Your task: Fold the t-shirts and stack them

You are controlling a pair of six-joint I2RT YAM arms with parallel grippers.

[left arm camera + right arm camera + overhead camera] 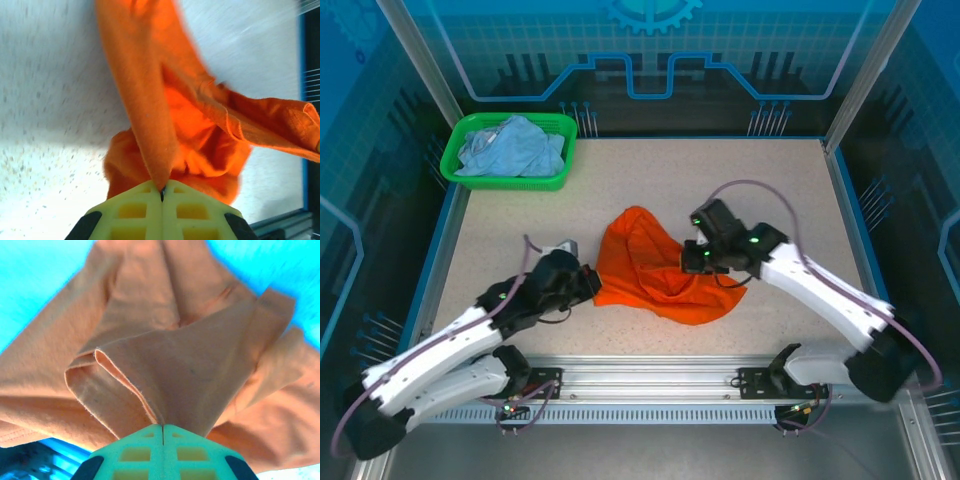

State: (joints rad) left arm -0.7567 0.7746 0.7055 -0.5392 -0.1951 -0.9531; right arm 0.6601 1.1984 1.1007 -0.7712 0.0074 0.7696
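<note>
1. Speckled beige counter (750,190) is seen from above, bordered by blue edging and aluminium posts, with blue patterned panels behind it.
2. A bright orange thin-cloth t-shirt (655,275) is found crumpled and unfolded near the middle of the counter, bunched between the 2 arms.
3. The left pincer (591,284) is set against the left edge of the orange t-shirt. In the left wrist view its 2 yellow fingers (132,210) are seen pressed together, with a narrow ridge of the orange cloth (145,100) clamped in the seam between them. From the fingertips a band of cloth is stretched away across the view, and more loose folds are gathered just beside it.
4. The right pincer (693,259) is set on the right side of the same shirt. In the right wrist view its fingers (132,455) are closed on each other, and a doubled fold of the orange cloth (200,365), with a stitched edge showing, is gripped where they meet.
5. A pale blue crumpled t-shirt (510,148) is held inside a green plastic mesh basket (451,165) at the far left corner of the counter, well apart from the orange t-shirt and from both pincers.
</note>
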